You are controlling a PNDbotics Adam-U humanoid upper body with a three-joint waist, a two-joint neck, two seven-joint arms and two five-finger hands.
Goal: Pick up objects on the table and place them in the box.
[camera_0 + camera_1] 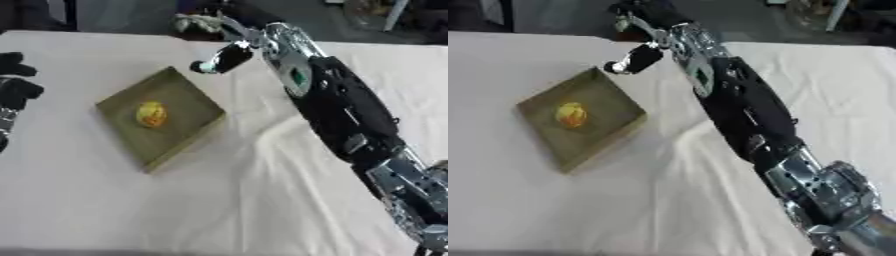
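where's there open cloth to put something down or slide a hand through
Bare cloth lies in front of the box and between the box and the right arm. Crowded at the far edge, where the right hand hangs by the box's corner.

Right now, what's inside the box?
Inside the box lies one small round yellow-orange object, near the middle of its floor. The rest of the floor looks bare. Nothing covers the inside; the right hand is beyond the far corner, not over it.

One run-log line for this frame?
right hand: extended past box's far corner, grip unclear | left hand: idle, left edge | box: holds yellow-orange object
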